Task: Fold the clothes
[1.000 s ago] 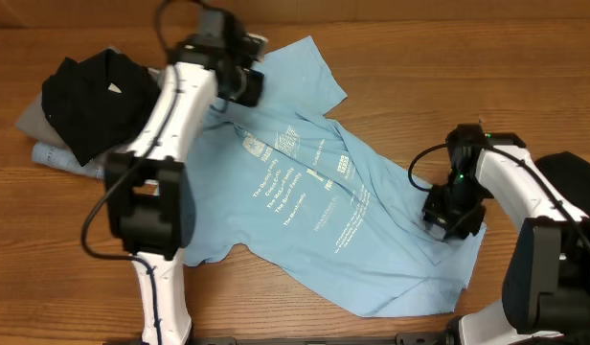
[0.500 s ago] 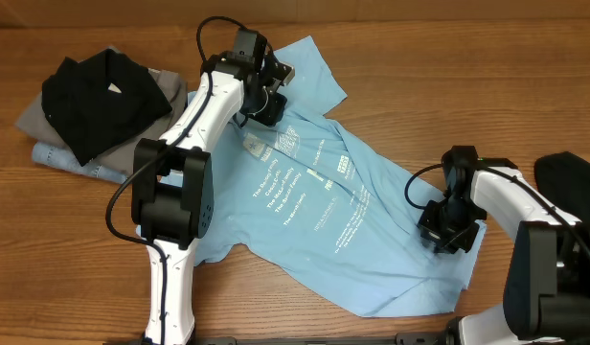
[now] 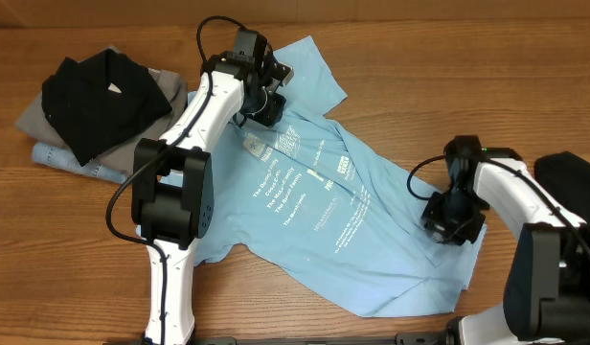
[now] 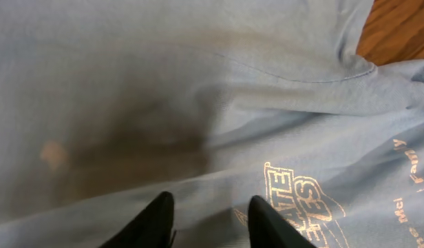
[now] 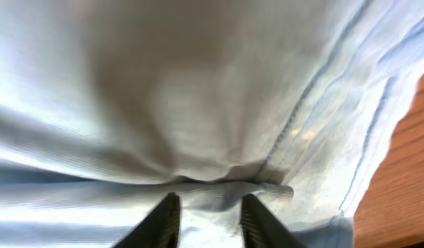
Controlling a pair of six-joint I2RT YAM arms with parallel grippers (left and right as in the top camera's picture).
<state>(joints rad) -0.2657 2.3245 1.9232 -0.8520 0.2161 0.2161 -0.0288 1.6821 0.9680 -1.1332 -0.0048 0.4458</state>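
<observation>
Overhead first. Found the light blue T-shirt (image 3: 314, 201) sprawled diagonally across the middle of the surface (image 3: 448, 57), print side up, rumpled, with no fold made yet. Caught the left claw (image 3: 269, 94) down at the far collar end and the right claw (image 3: 455, 225) on the near right hem corner. Judged the step to be flattening and squaring the shirt ahead of any fold. Called for a firm hold at both ends, then a pull apart to take out the creases.

Noted a pile at the far left: a black garment (image 3: 94, 91) atop a grey one (image 3: 175, 91) and a denim-blue piece (image 3: 65, 155), all apart from the shirt. Spotted another dark garment (image 3: 568, 172) at the right edge, behind the right arm. Reckoned both clear of the work. Flagged the left arm (image 3: 204, 105), stretched across the shirt's left half, as the likeliest snag.

Left wrist next. Looked straight down on blue cloth just beside the printed logo (image 4: 301, 203). Showed the fingers slightly spread, nothing pinched between them.

Right wrist last. Sat close in by the stitched hem (image 5: 377, 124), bare wood just beyond. Showed the fingers parted, with a ridge of cloth (image 5: 219, 186) bunched across the tips. Couldn't tell whether nipped or merely nudged.
</observation>
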